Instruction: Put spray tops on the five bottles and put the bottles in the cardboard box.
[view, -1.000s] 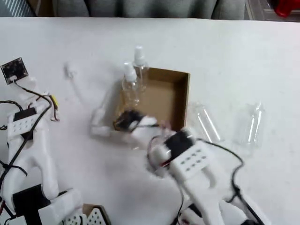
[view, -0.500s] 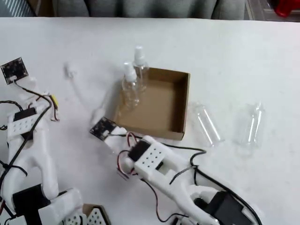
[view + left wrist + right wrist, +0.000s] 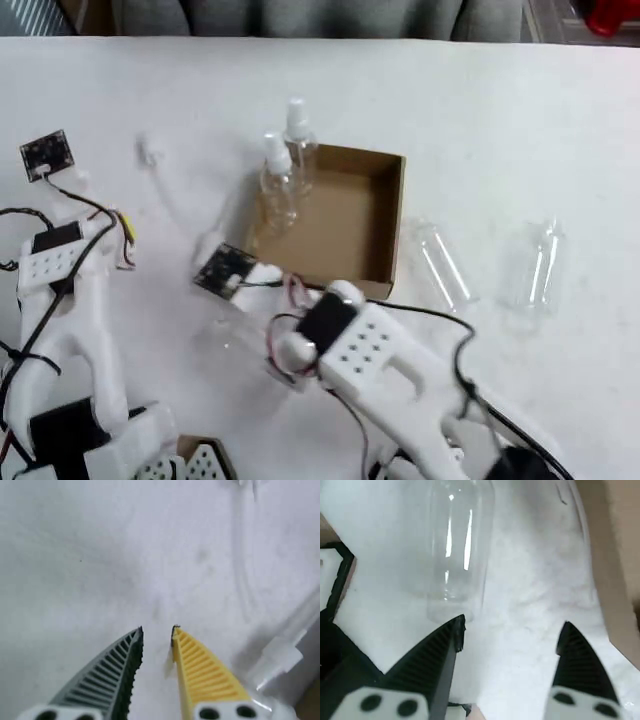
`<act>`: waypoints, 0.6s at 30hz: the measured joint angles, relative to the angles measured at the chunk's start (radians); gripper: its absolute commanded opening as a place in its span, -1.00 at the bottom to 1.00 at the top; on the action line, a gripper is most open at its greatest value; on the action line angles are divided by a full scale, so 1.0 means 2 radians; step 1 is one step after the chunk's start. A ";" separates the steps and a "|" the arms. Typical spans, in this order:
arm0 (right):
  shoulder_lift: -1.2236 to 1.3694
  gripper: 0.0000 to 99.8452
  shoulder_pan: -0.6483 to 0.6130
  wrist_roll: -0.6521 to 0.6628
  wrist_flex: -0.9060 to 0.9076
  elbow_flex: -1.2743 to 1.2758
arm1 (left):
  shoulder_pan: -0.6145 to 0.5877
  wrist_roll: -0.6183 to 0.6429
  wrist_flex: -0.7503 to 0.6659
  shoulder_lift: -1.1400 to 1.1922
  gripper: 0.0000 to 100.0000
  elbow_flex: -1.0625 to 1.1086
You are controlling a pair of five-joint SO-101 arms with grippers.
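A clear bottle [image 3: 457,545] lies flat on the desk [image 3: 530,580] beside the cardboard box [image 3: 615,555], just ahead of the right gripper [image 3: 512,625], whose fingers are spread wide (the bottle's long axis points away, offset toward one finger). The left gripper [image 3: 157,628], fingers barely parted, sits well apart.

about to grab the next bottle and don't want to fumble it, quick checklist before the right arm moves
1. Right gripper fingers open: ok.
2. Clear plastic bottle between those fingers: not ok, it lies on the table just ahead of them.
3. Spray top on that bottle: cannot tell, its neck end is cut off.
4. Brown cardboard box has free floor: ok.
5. Loose white spray top available: ok, it lies on the table near the left gripper, unheld.
6. Two capped clear bottles inside the box: cannot tell, they stand at its wall.
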 measured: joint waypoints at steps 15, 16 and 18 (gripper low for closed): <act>-0.083 -0.77 0.137 0.061 -0.057 0.102 | 0.208 0.000 0.157 -0.283 -0.40 0.123; -0.083 -0.77 0.138 0.062 -0.057 0.102 | 0.233 0.003 0.166 -0.290 -0.36 0.132; -0.083 -0.77 0.142 0.062 -0.057 0.102 | 0.281 0.026 0.186 -0.295 -0.34 0.136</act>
